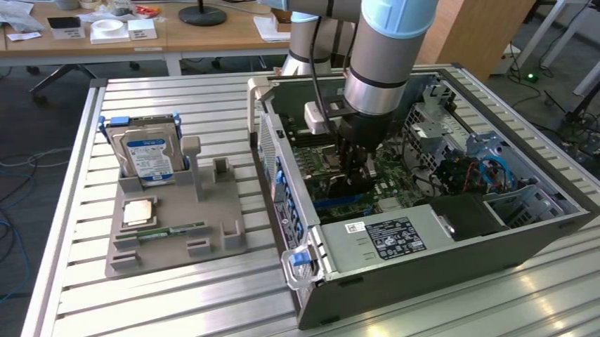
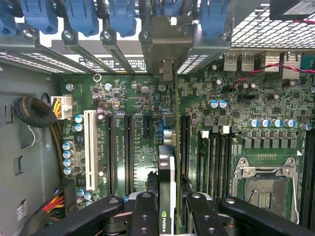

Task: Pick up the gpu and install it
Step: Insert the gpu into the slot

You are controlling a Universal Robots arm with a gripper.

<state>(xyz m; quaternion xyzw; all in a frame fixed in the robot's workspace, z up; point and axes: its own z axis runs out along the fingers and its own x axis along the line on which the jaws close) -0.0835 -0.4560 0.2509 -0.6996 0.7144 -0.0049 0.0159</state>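
Note:
The gpu (image 2: 167,169) stands on edge between my fingers (image 2: 144,216), an NVIDIA mark showing on its near edge. My gripper (image 2: 172,216) is shut on it. The card runs across the green motherboard (image 2: 123,98), in line with the black expansion slots (image 2: 129,152), and its silver end bracket (image 2: 165,56) reaches the rear slot openings of the case. In the exterior view my gripper (image 1: 361,168) is low inside the open computer case (image 1: 426,270), just above the motherboard (image 1: 324,165). Whether the card's edge sits in a slot is hidden.
Blue retention latches (image 2: 83,17) line the case rear. A white slot (image 2: 90,147), an empty CPU socket (image 2: 263,187) and cable bundles (image 2: 34,110) surround the card. On the table, a grey fixture (image 1: 220,242) holds a hard drive (image 1: 148,151), a chip (image 1: 139,210) and a RAM stick (image 1: 173,229).

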